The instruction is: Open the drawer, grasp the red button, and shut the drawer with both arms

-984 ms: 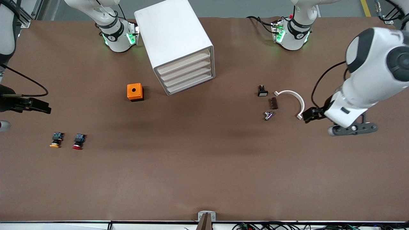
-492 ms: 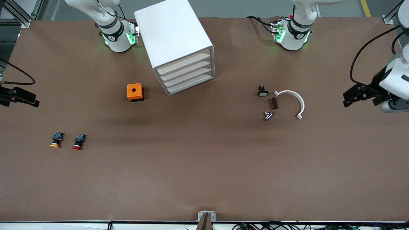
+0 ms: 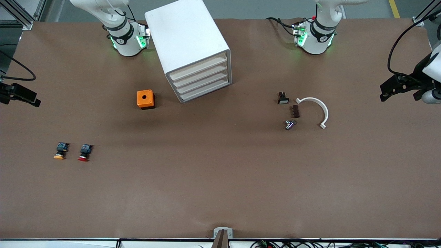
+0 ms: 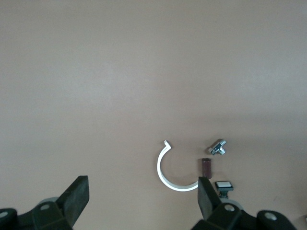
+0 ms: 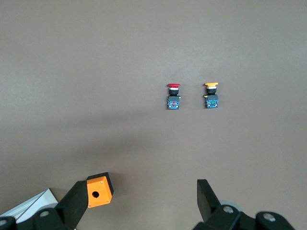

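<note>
The white cabinet point(image 3: 186, 38) stands at the back middle with all its drawers shut; the drawer point(image 3: 197, 66) is its uppermost one. The red-capped button point(image 3: 83, 152) lies on the table toward the right arm's end, beside an orange-yellow one point(image 3: 60, 151); it also shows in the right wrist view point(image 5: 173, 96). My right gripper point(image 3: 32, 100) hangs open and empty high at that end of the table, its fingers wide in its wrist view point(image 5: 141, 206). My left gripper point(image 3: 384, 91) is open and empty high at the left arm's end point(image 4: 142, 203).
An orange cube point(image 3: 145, 99) with a round hole sits beside the cabinet. Toward the left arm's end lie a white curved clip point(image 3: 318, 106), a brown block point(image 3: 295, 111), a small black switch point(image 3: 283, 99) and a metal part point(image 3: 289, 124).
Both arms have drawn outward toward their ends of the table. The left gripper left the white clip and moved to the table's end; the right gripper shifted a little toward the bases.
</note>
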Motion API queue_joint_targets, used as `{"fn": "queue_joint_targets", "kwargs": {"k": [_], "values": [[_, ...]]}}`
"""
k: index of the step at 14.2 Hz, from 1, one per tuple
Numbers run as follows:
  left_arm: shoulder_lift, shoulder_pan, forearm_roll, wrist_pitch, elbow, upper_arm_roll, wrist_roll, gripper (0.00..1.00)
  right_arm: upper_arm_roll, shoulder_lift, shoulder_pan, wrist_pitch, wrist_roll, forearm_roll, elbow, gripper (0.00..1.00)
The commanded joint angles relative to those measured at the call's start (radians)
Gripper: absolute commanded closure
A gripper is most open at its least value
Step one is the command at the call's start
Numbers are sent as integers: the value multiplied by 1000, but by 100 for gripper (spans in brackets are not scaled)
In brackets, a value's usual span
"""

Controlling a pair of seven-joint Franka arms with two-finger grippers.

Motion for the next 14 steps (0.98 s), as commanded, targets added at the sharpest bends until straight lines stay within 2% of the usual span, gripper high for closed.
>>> {"fn": "queue_joint_targets", "kwargs": {"k": [1, 9, 12, 14], "values": [[-57, 13, -23, -2, -43, 1, 33, 0, 8, -12, -12, 3, 17, -4, 11, 0], [-42, -4, -36, 3, -15, -2, -71, 0, 12, -9, -33, 9, 18, 4, 28, 0], [-42, -3, -87, -25, -12, -4, -79, 0, 17, -9, -47, 8, 18, 5, 31, 0], [-43, -3, -72, -31, -7, -15, -73, 0, 27, -7, -90, 8, 9, 8, 31, 0]]}}
